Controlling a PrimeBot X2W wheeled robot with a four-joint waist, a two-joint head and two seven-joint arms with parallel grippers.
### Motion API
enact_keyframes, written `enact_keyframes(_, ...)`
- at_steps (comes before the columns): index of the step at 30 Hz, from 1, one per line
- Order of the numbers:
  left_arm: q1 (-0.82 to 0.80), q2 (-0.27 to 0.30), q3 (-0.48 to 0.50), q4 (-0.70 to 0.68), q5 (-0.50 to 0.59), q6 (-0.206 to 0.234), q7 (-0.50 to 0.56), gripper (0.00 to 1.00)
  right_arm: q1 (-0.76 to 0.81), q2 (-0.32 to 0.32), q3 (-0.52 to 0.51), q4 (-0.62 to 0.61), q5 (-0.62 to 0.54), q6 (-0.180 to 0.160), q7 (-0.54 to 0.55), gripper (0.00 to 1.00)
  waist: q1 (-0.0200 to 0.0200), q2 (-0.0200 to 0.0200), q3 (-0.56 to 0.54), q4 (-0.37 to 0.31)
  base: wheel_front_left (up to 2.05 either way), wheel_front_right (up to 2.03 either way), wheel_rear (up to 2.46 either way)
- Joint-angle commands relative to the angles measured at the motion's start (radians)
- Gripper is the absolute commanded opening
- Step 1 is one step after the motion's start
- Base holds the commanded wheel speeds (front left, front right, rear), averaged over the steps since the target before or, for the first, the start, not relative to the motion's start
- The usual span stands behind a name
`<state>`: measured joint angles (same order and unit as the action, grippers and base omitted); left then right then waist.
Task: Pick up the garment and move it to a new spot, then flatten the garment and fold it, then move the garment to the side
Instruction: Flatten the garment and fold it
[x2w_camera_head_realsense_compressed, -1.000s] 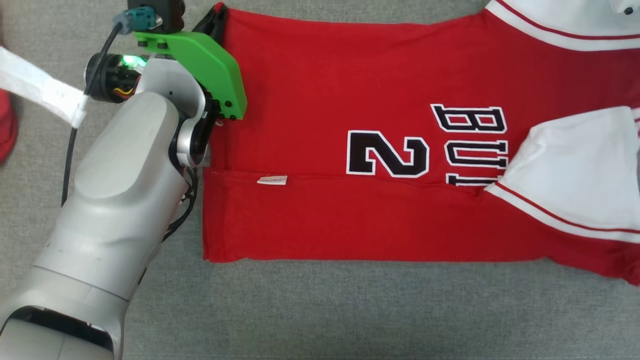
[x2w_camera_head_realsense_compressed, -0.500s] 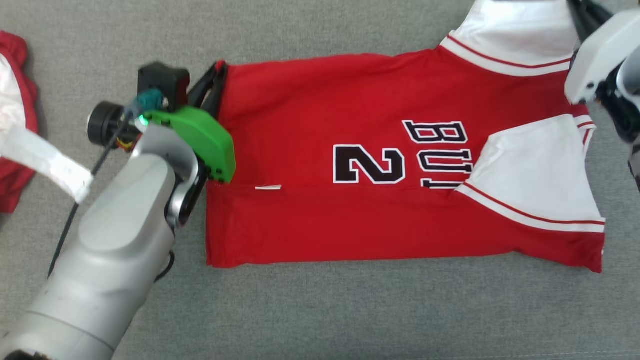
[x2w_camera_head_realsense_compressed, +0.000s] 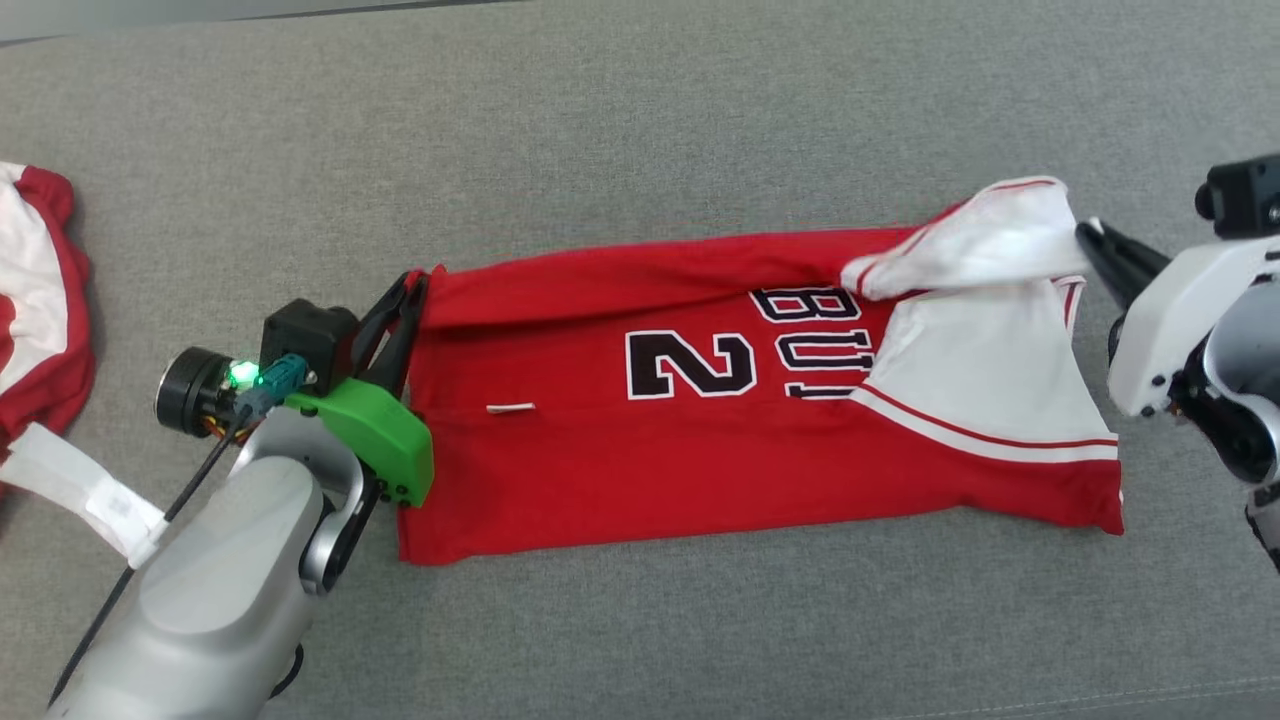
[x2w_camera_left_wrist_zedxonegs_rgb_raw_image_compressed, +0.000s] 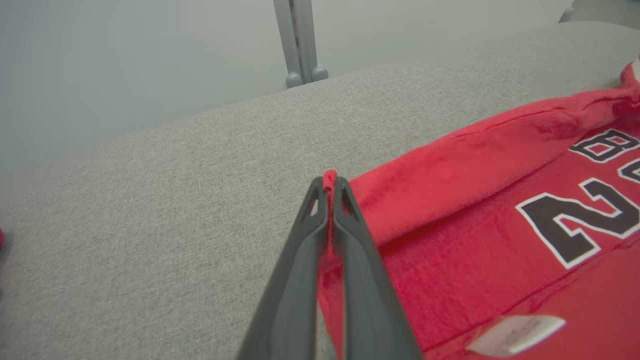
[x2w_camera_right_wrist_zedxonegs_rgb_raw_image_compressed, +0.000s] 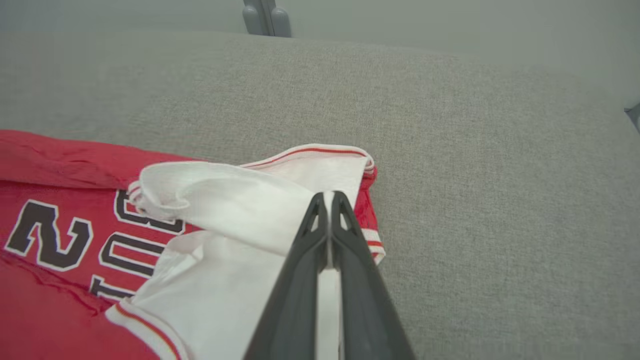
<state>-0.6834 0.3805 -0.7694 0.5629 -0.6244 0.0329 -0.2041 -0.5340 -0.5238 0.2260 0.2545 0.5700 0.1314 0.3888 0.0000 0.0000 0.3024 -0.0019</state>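
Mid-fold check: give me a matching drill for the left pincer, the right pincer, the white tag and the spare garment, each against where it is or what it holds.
Column one:
1 left pincer
2 right pincer
3 white tag
4 spare garment

Column two:
A lies on the red front of the jersey
B shut on the white sleeve
C at the head view's left edge, apart from the jersey
D shut on the red hem corner

Pairs: 1-D, 2-B, 3-A, 4-C.
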Motion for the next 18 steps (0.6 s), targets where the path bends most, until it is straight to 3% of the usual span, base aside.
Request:
enact_keyframes(1, 0.024, 0.012, 0.001, 0.002, -0.008, 0.005, -0.008, 0.0, 0.046, 0.001, -0.014, -0.029, 0.01, -0.002, 0.015, 0.0, 0.0, 0.0, -0.013, -0.015, 0.0, 0.0, 0.0)
enact_keyframes(11, 0.076, 0.012, 0.017, 0.026, -0.022, 0.02, -0.039, 0.01, 0.237, 0.069, -0.089, -0.18, -0.017, -0.001, 0.083, 0.0, 0.0, 0.0, -0.002, -0.032, 0.0, 0.0, 0.0)
enact_keyframes(12, 0.079, 0.009, 0.021, 0.032, -0.025, 0.022, -0.044, 0.39, 0.246, 0.076, -0.096, -0.191, -0.022, -0.001, 0.088, 0.0, 0.0, 0.0, -0.001, -0.033, 0.0, 0.0, 0.0)
enact_keyframes(13, 0.082, 0.006, 0.024, 0.037, -0.026, 0.024, -0.044, 0.55, 0.253, 0.082, -0.101, -0.197, -0.025, -0.001, 0.092, 0.0, 0.0, 0.0, 0.0, -0.034, 0.0, 0.0, 0.0)
enact_keyframes(14, 0.083, 0.002, 0.029, 0.042, -0.029, 0.029, -0.046, 1.0, 0.263, 0.088, -0.105, -0.202, -0.032, -0.001, 0.097, 0.32, 0.0, 0.0, 0.0, -0.034, 0.0, 0.0, 0.0)
enact_keyframes(15, 0.084, -0.001, 0.036, 0.045, -0.032, 0.032, -0.049, 1.0, 0.271, 0.093, -0.109, -0.205, -0.037, -0.001, 0.103, 1.0, 0.0, 0.0, -0.001, -0.033, 0.0, 0.0, 0.0)
enact_keyframes(18, 0.104, -0.014, 0.066, 0.048, -0.047, 0.045, -0.055, 1.0, 0.292, 0.11, -0.119, -0.219, -0.051, -0.001, 0.12, 1.0, 0.0, 0.0, -0.005, -0.032, 0.0, 0.0, 0.0)
